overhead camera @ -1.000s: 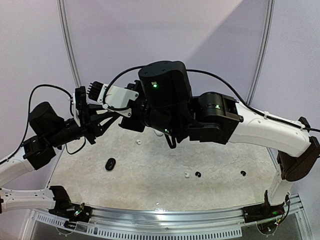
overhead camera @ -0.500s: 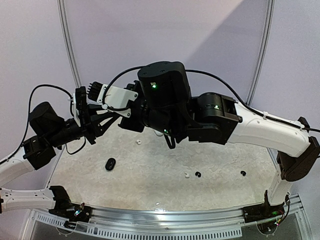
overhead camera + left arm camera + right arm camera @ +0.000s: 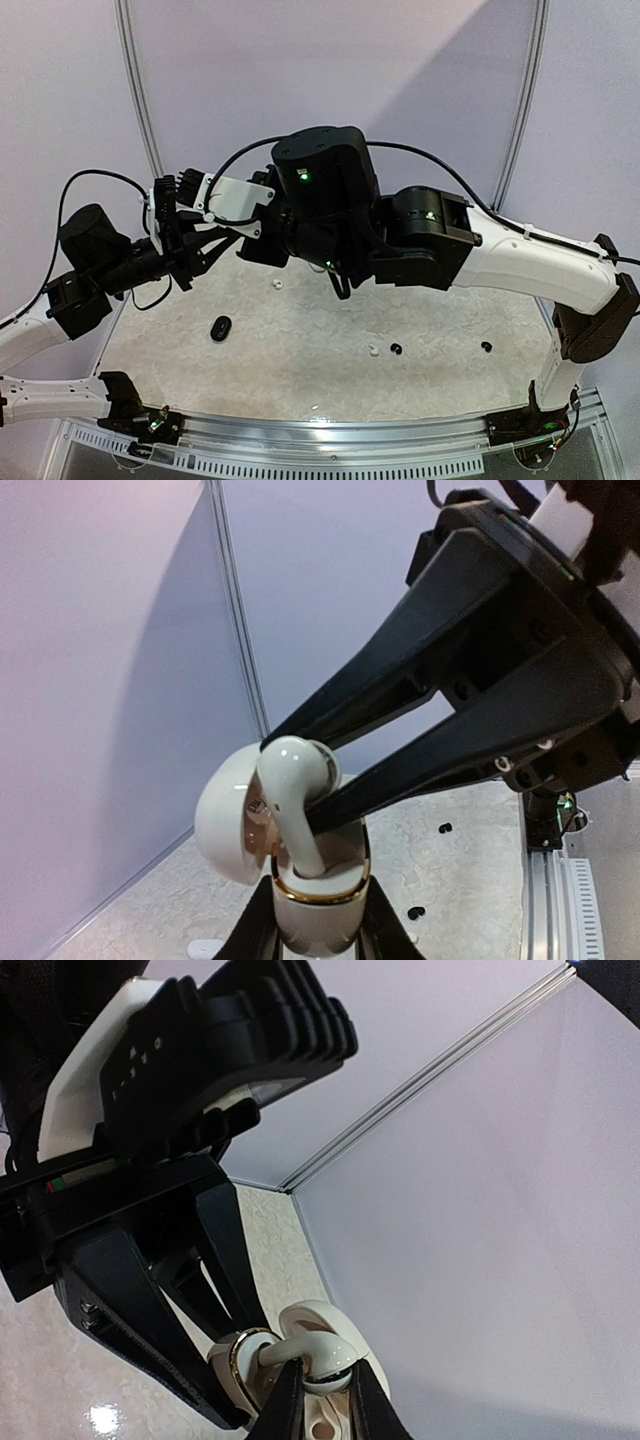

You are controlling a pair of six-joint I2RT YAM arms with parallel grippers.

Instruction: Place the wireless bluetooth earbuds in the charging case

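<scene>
A white charging case (image 3: 318,908) with a gold rim stands upright between my left gripper (image 3: 316,942) fingers, which are shut on its body. Its lid (image 3: 222,825) hangs open to the left. My right gripper (image 3: 325,1392) is shut on a white earbud (image 3: 328,1358) by its rounded head. The earbud's stem (image 3: 305,850) reaches down into the case's socket. From the left wrist, the right gripper's black fingers (image 3: 430,670) come in from the upper right. In the top view the case is hidden under the two wrists.
On the speckled table (image 3: 300,350) lie a white earbud (image 3: 277,283), another white one (image 3: 374,351), two black earbuds (image 3: 396,348) (image 3: 486,346) and a black oval case (image 3: 221,327). Grey walls close the back and sides.
Both wrists have hardly moved. The grips look the same.
</scene>
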